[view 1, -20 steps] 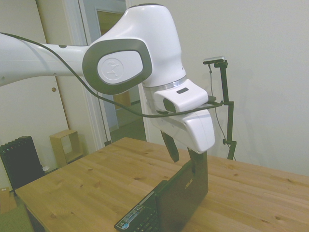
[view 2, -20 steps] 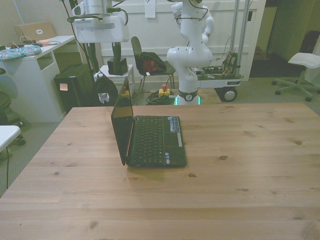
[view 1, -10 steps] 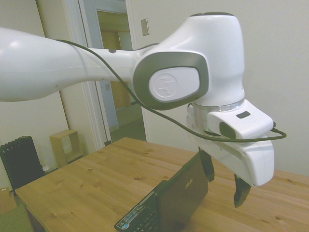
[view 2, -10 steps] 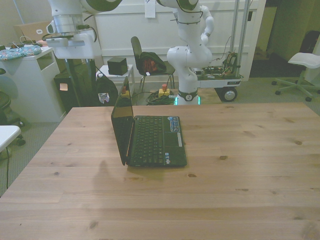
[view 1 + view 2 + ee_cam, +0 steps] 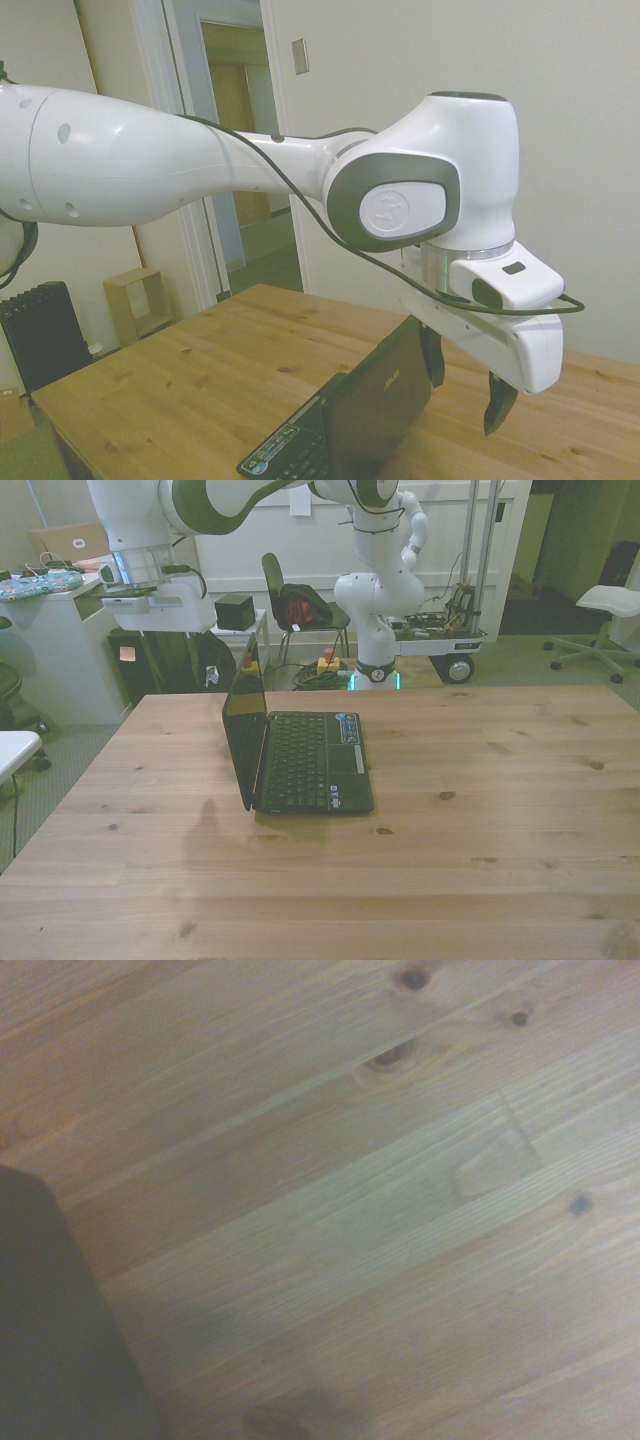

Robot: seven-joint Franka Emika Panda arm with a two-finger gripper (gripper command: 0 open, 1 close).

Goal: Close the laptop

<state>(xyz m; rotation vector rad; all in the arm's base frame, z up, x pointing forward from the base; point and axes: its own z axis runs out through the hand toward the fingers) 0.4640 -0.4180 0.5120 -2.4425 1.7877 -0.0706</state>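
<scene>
Side view is showing the white two-finger gripper [image 5: 466, 377] hanging behind the upright lid of the small black notebook computer [image 5: 345, 420], its dark fingers [image 5: 498, 402] spread apart and gripping nothing, one finger close to the lid's top edge. Front view is showing the laptop [image 5: 297, 755] sitting open on the light wooden table [image 5: 480, 810], toward the front view's left, keyboard facing up, lid standing nearly vertical. Wrist view is showing blurred wood grain and a dark laptop corner [image 5: 55, 1340].
</scene>
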